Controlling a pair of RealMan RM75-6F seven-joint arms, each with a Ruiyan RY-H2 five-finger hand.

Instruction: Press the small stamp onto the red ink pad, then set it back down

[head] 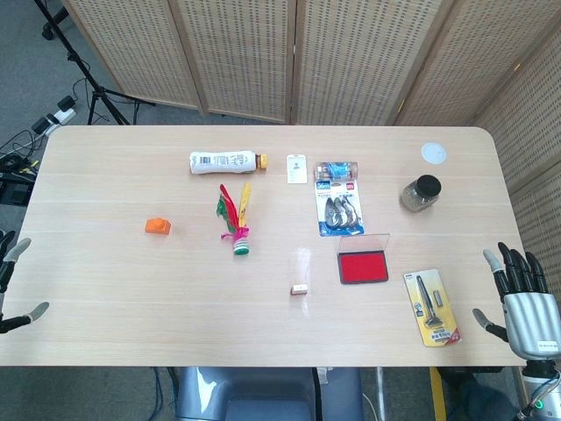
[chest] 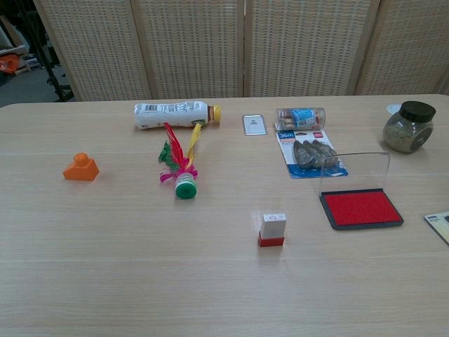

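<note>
Small stamp [head: 299, 289] well apart from right hand [head: 526, 303].

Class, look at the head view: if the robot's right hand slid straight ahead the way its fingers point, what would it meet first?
Probably nothing: the right hand points up along the table's right edge. The packaged tool and jar lie to its left, though depth is unclear.

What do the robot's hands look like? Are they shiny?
The right hand has black fingers on a shiny silver-grey palm, with a small green light low on the wrist. Only bits of the left hand show at the edge: dark fingers with light grey tips. No sleeves are visible.
</note>
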